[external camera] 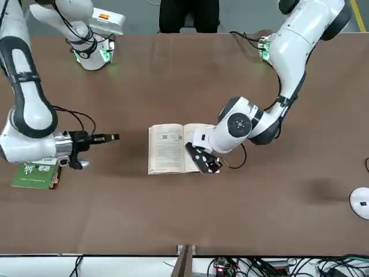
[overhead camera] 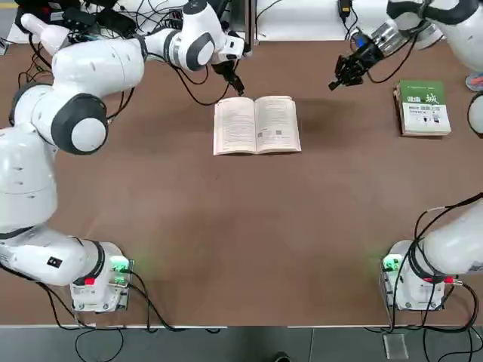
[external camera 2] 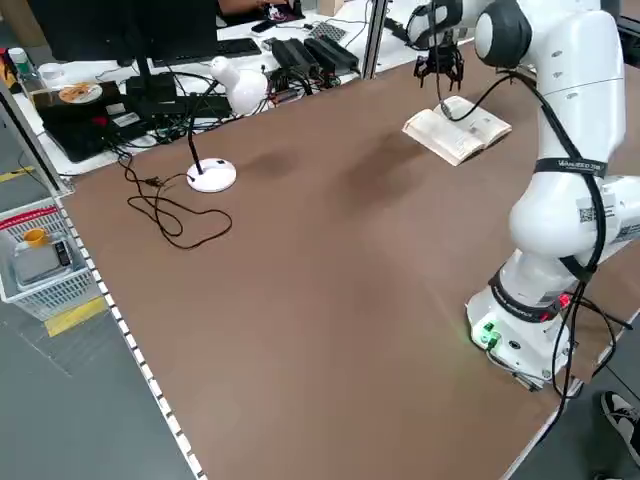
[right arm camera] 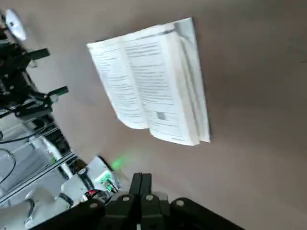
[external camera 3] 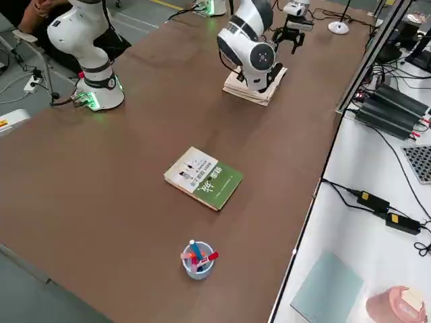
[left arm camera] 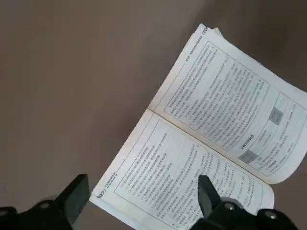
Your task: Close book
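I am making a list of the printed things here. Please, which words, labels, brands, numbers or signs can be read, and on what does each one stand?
"解" on the green book: one large character; I cannot surely read the others of its title.
Open book: lines of print on both pages, too small to read.
Left arm: dark label, too small to read.

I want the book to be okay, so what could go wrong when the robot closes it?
The left gripper hovers over the open book with its fingers apart, so it might crease a page. The pages lie loose, so only a few might turn. The book could also slide, since nothing holds it down.
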You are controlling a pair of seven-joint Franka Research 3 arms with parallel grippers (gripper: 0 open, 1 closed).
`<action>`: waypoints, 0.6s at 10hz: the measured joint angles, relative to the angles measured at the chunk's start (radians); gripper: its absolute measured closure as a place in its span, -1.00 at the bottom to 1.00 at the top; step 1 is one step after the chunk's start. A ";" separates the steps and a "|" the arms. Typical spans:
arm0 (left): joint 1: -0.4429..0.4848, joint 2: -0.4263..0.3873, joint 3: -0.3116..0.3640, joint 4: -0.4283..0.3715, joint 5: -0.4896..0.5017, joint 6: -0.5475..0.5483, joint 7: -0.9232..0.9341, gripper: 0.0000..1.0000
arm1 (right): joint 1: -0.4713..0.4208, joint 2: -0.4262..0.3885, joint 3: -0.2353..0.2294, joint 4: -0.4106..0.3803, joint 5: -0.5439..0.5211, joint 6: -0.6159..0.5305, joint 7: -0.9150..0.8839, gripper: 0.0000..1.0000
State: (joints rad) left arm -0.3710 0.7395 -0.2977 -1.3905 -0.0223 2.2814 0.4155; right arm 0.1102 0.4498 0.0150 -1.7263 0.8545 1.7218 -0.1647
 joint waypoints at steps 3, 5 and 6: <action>0.004 0.009 0.000 0.000 0.000 0.013 0.001 -1.00 | 0.048 0.027 0.002 -0.045 0.073 0.088 -0.107 0.98; 0.005 0.020 0.000 0.000 0.000 0.029 0.001 -1.00 | 0.075 0.054 0.002 -0.066 0.118 0.161 -0.167 0.98; 0.005 0.027 0.000 0.000 0.000 0.038 0.001 -1.00 | 0.089 0.066 0.003 -0.072 0.142 0.195 -0.193 0.98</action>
State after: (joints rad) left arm -0.3660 0.7670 -0.2978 -1.3900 -0.0224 2.3192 0.4169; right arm 0.1996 0.5161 0.0178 -1.7984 0.9963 1.9171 -0.3582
